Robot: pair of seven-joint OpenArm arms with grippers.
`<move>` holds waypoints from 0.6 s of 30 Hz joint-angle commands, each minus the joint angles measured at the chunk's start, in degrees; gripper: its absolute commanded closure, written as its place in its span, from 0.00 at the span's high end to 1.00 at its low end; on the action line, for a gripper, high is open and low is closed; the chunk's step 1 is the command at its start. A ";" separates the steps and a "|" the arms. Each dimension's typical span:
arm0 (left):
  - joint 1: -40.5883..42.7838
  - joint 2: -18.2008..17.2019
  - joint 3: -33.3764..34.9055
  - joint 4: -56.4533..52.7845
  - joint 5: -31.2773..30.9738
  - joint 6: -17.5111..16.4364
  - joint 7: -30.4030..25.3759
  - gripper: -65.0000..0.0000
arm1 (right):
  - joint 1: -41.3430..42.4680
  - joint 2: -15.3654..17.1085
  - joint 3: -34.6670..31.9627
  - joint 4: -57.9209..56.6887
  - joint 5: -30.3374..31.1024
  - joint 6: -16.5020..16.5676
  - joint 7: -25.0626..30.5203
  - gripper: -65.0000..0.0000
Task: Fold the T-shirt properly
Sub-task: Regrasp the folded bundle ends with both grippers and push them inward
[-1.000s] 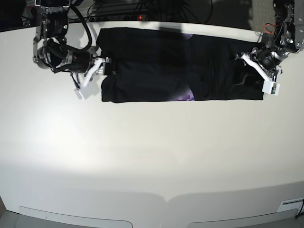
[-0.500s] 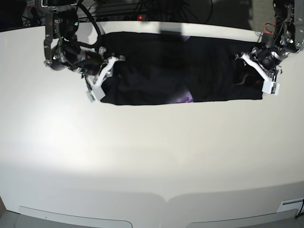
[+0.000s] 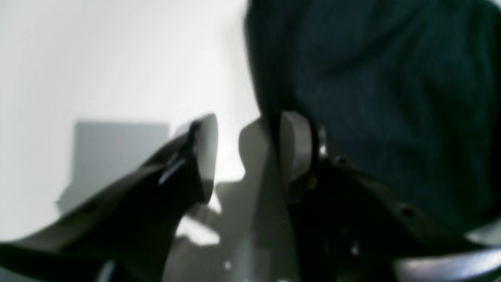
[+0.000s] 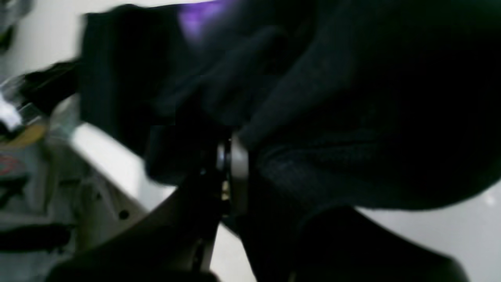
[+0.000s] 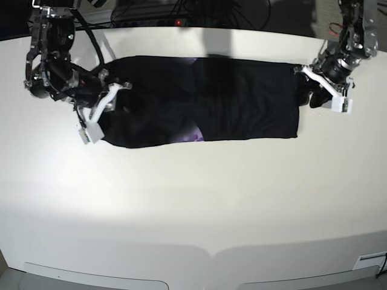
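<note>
The T-shirt (image 5: 199, 99) lies as a long black band across the upper part of the white table (image 5: 193, 199); at upper left the right gripper (image 5: 104, 107) is clamped on its end; at upper right the left gripper (image 5: 323, 90) stands apart, empty.
</note>
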 commanded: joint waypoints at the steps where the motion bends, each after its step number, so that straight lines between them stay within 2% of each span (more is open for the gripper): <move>1: -0.33 0.15 -0.22 -1.22 1.92 -1.27 0.61 0.38 | 0.63 -0.20 -0.72 2.08 2.14 0.49 0.92 0.00; 3: -1.16 1.68 -0.22 -4.31 4.68 -3.30 -0.37 0.38 | 0.63 -1.57 -3.34 3.41 2.49 0.49 0.96 0.00; 8: -3.87 3.80 -0.22 -9.31 6.95 -5.18 -0.09 0.38 | 1.90 -6.32 -12.17 3.61 0.61 0.49 3.48 0.00; 10: -3.96 3.82 -0.22 -9.49 6.73 -6.91 0.04 0.38 | 3.50 -8.55 -15.15 3.61 -2.54 0.49 5.03 0.00; 12: -3.96 3.78 -0.22 -9.49 6.71 -7.26 0.33 0.38 | 5.53 -10.80 -17.53 3.61 -6.78 0.49 5.77 0.00; 15: -3.96 3.78 -0.22 -9.49 6.71 -7.21 1.81 0.38 | 8.26 -14.29 -20.41 3.58 -13.92 -2.16 8.07 0.00; 18: -3.96 3.80 -0.22 -9.46 6.69 -7.21 1.79 0.38 | 9.94 -17.25 -23.21 3.54 -17.64 -4.39 9.42 0.00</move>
